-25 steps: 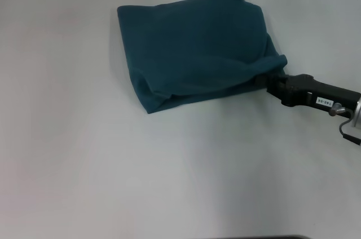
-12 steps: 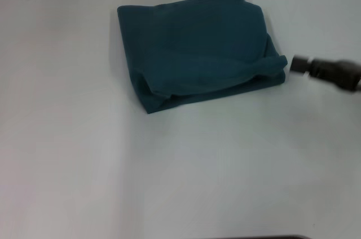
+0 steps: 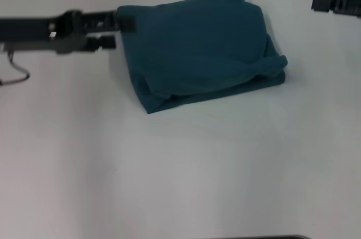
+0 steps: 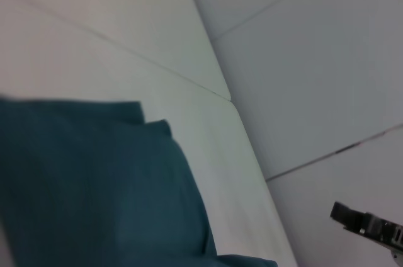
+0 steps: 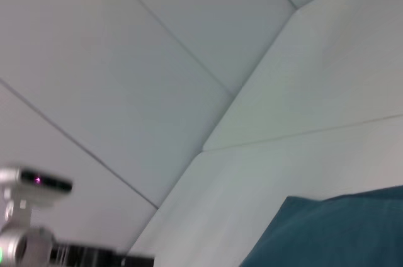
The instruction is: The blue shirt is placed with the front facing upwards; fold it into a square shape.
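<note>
The blue shirt (image 3: 197, 47) lies folded into a rough rectangle on the white table, with no letters showing. It also fills a corner of the left wrist view (image 4: 94, 185) and of the right wrist view (image 5: 340, 229). My left gripper (image 3: 121, 32) reaches in from the left, open, its upper finger over the shirt's far left corner. My right gripper (image 3: 324, 3) hangs at the far right, apart from the shirt, and shows small in the left wrist view (image 4: 368, 224). Bunched layers stick out at the shirt's near right corner (image 3: 273, 67).
The white table (image 3: 186, 171) stretches wide in front of the shirt. Pale wall panels stand behind the table (image 5: 157, 40). My left arm's wrist and camera (image 5: 28, 216) show in the right wrist view.
The right gripper let go of the shirt's near right corner and drew back to the far right. The left arm came down from the far left to the shirt's left edge.
</note>
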### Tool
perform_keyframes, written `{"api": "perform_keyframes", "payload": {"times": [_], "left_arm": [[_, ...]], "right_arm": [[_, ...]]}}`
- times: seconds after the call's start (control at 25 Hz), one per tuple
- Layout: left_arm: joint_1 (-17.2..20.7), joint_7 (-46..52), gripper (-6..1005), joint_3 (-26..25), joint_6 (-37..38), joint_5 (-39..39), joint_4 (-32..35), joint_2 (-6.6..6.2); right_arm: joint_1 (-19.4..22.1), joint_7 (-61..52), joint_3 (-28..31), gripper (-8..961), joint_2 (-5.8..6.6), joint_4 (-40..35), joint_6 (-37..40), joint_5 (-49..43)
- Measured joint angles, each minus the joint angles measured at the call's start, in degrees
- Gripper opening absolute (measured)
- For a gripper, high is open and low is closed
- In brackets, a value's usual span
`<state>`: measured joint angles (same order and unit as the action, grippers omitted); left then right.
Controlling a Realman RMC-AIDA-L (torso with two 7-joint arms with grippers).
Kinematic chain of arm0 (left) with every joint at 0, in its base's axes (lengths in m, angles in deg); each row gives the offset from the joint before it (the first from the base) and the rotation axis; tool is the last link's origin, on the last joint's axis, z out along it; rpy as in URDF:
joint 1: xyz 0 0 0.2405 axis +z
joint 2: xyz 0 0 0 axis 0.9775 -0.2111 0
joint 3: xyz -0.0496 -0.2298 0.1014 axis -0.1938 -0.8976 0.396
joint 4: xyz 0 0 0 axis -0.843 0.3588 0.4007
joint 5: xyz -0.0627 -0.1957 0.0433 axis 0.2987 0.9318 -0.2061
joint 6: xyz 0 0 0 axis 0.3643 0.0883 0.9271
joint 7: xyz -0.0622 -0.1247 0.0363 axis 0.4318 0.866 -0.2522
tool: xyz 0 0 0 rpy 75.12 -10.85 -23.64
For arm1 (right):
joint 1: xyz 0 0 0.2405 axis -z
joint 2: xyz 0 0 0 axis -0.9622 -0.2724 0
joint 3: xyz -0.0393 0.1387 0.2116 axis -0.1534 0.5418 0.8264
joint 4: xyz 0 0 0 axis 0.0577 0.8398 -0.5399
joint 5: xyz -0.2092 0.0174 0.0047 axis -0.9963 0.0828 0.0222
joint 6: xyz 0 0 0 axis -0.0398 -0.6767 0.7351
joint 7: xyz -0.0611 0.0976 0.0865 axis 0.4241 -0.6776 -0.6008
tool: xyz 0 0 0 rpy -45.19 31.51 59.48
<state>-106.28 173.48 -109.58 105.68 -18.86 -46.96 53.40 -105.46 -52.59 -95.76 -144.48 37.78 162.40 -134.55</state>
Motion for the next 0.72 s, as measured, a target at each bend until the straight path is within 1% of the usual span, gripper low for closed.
{"api": "perform_keyframes", "payload": {"times": [0.04, 0.12, 0.24, 0.28, 0.44, 0.52, 0.64, 0.72], "left_arm": [[0.5, -0.5, 950, -1.5, 0.3, -0.2, 2.2, -0.23], [0.9, -0.6, 950, -2.5, -0.8, -0.3, 5.6, -0.77], [1.1, -0.1, 950, -2.4, -3.3, -0.6, 8.6, -1.06], [1.0, 0.2, 950, -2.3, -4.1, -0.9, 9.2, -1.04], [0.2, 2.5, 950, -2.1, -7.0, -4.7, 10.1, -0.6], [-0.2, 3.1, 949, -2.1, -7.8, -6.0, 10.4, -0.4], [-0.6, 3.7, 949, -2.0, -9.3, -6.9, 11.2, -0.32], [-0.9, 4.3, 949, -2.0, -11.1, -7.9, 11.4, -0.26]], "right_arm": [[-0.4, -1.0, 0.0, 445, 0.33, -0.2, -0.2, 0.0], [-1.5, -2.9, -0.4, 456, 1.24, -0.4, -0.4, 0.0], [-2.8, -5.4, -0.9, 473, 2.04, -1.5, -0.4, 0.0], [-3.0, -6.0, -1.0, 479, 2.11, -2.0, -0.3, 0.0], [-4.1, -8.6, -1.3, 560, 2.48, -3.8, 0.2, 0.0], [-4.5, -10.1, -1.6, 601, 3.14, -4.1, 0.3, 0.0], [-4.9, -12.3, -2.9, 662, 4.48, -4.2, 0.3, 0.0], [-4.9, -13.2, -3.3, 703, 5.05, -4.4, 0.2, 0.0]]}}
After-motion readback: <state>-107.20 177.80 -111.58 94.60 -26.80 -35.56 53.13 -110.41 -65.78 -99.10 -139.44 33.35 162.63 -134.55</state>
